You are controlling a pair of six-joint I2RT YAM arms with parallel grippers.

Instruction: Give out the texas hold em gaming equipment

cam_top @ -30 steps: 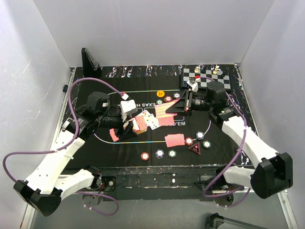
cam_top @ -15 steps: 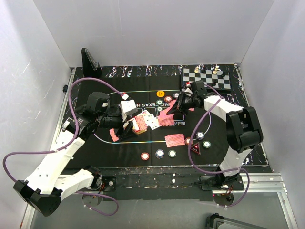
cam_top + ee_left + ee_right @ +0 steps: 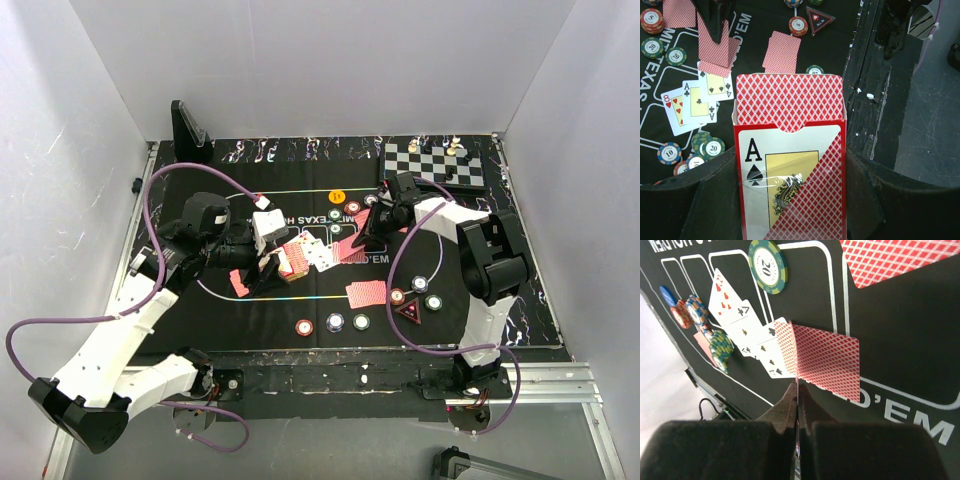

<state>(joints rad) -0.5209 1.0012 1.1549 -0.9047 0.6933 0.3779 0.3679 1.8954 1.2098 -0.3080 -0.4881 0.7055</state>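
Note:
My left gripper is shut on an open card box printed with an ace of spades, with red-backed playing cards standing in its mouth. My right gripper is shut on a single red-backed card, held on edge just above the mat. Its lower edge is beside three face-up cards and over a face-down card. More face-down cards lie near the front. Poker chips and the red triangular marker sit along the mat's near edge. A yellow button lies further back.
The black-and-white chessboard with its pieces stands at the back right, close behind the right arm. A black stand rises at the back left. Chip stacks sit beside the face-up cards. White walls enclose the table.
The right arm has folded in, and its gripper has moved left and down with the card towards the face-up cards. The left arm and box have not moved.

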